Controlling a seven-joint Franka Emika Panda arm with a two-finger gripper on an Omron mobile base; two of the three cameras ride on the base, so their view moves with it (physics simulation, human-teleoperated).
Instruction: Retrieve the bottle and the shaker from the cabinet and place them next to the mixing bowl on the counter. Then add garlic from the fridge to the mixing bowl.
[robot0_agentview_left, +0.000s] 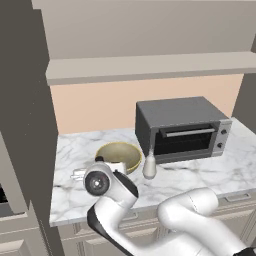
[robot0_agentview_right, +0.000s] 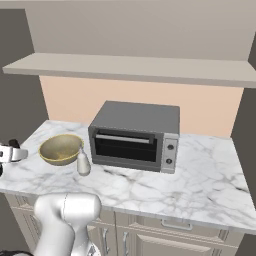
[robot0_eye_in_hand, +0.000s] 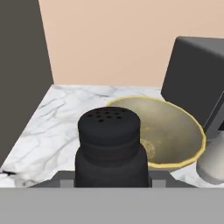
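Shaker (robot0_eye_in_hand: 109, 146) in gripper (robot0_eye_in_hand: 110, 181) before mixing bowl (robot0_eye_in_hand: 168, 133); bottle (robot0_agentview_left: 149, 165) beside toaster oven (robot0_agentview_left: 182, 128).

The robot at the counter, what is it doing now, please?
The white arm holds the black shaker low over the marble counter, just beside the golden mixing bowl. The bottle already stands upright between the bowl and the toaster oven. The bowl looks empty, so no garlic yet.

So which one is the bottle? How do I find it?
Look at the big grey toaster oven on the white marble counter. At its front left corner, between it and the golden mixing bowl, stands the bottle. It is small, whitish-grey and pear-shaped with a thin pointed neck, unlike the black shaker with holes on top.
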